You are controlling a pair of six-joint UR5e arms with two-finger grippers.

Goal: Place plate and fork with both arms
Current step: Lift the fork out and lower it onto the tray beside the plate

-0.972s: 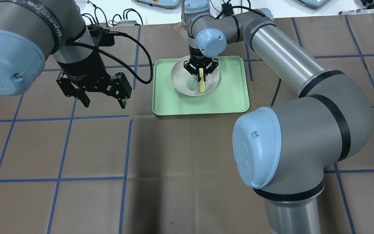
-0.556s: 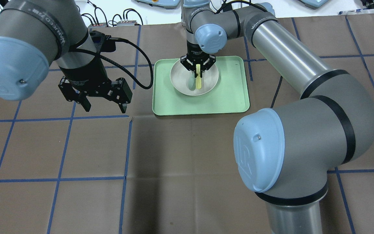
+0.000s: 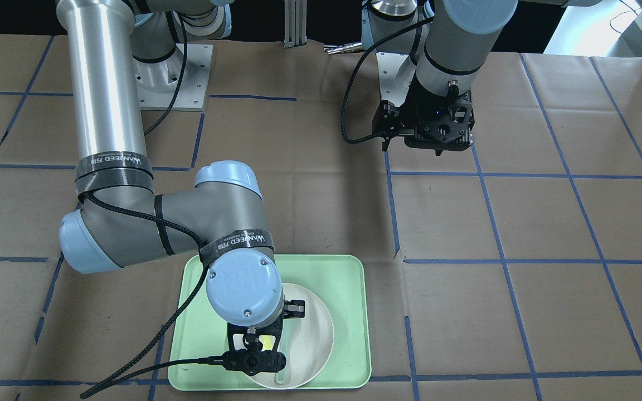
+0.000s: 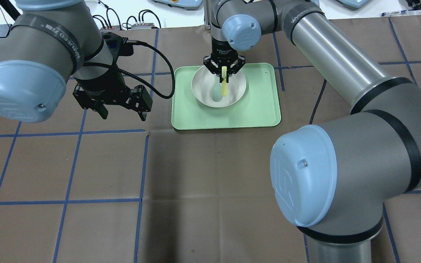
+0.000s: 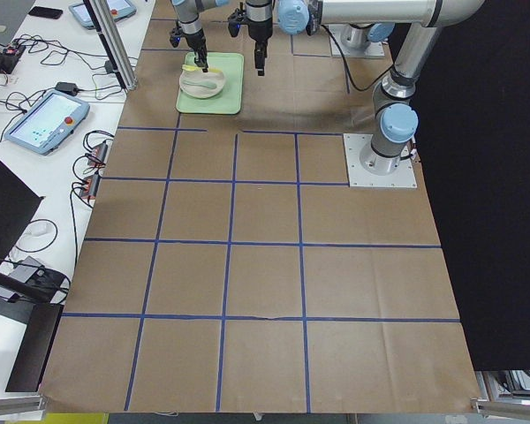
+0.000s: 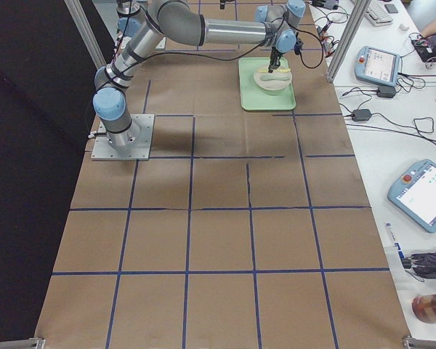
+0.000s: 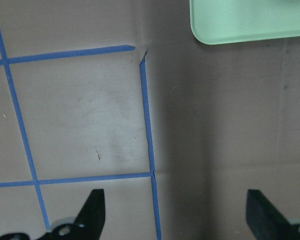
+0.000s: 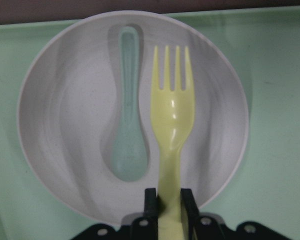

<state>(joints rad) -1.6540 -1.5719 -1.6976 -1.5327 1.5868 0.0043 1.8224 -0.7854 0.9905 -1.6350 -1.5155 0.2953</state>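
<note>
The off-white plate (image 4: 203,87) sits on the light-green tray (image 4: 232,113). My right gripper (image 4: 224,74) is shut on the handle of the pale-yellow fork (image 4: 224,87) and holds it a little above the plate, tines pointing away from the wrist. In the right wrist view the fork (image 8: 172,115) hangs over the plate (image 8: 65,125) between the closed fingers (image 8: 150,200). My left gripper (image 4: 124,116) is open and empty, above the paper left of the tray. In the left wrist view its fingers (image 7: 92,205) stand wide apart.
A grey-green spoon (image 8: 129,130) lies in the plate beside the fork. The tray's corner (image 7: 240,20) shows in the left wrist view. Brown paper with blue tape lines (image 4: 143,164) covers the table. Tablets and cables lie beyond the far edge.
My right gripper has risen with the fork in it and moved slightly toward the plate's far rim. My left arm has shifted a little toward the tray, gripper still open.
</note>
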